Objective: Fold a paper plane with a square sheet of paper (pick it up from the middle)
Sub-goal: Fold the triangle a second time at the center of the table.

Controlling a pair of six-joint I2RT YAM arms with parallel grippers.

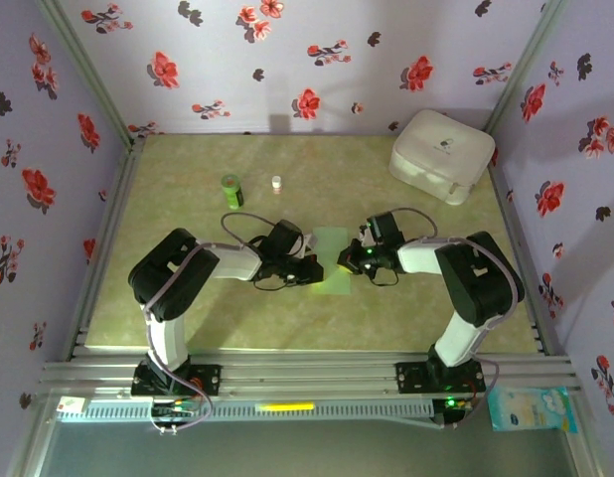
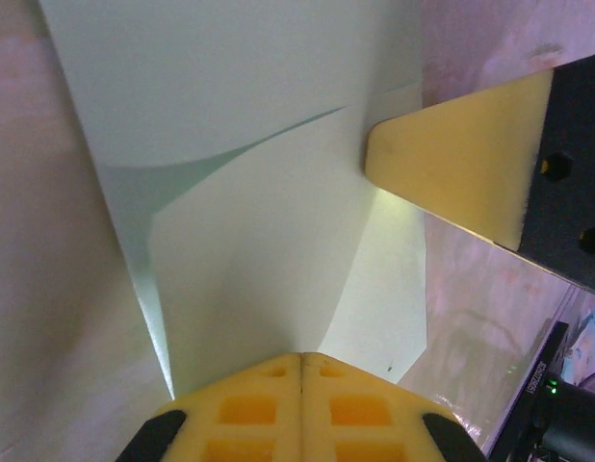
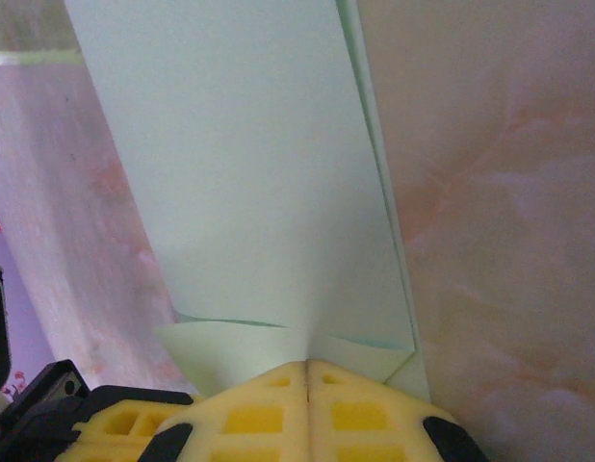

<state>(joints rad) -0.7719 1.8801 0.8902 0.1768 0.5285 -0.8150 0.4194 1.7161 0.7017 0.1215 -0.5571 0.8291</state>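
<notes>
The square sheet of paper (image 1: 330, 259) is pale green and lies folded over into a narrow upright rectangle at the table's middle. My left gripper (image 1: 313, 269) is at its lower left edge. In the left wrist view its yellow jaws (image 2: 301, 358) are shut, with the sheet (image 2: 259, 241) and a curved flap tenting up to the tips. My right gripper (image 1: 348, 260) meets the sheet's right edge. In the right wrist view that gripper (image 3: 308, 364) is shut, and the layered paper (image 3: 249, 173) creases toward it. One right finger (image 2: 452, 159) shows in the left wrist view. The paper plane is out of view.
A small bright green bottle (image 1: 232, 191) and a tiny white cap (image 1: 276, 183) stand behind the left arm. A white rounded case (image 1: 441, 154) sits at the back right corner. Flowered walls close in the table (image 1: 188, 308) on three sides.
</notes>
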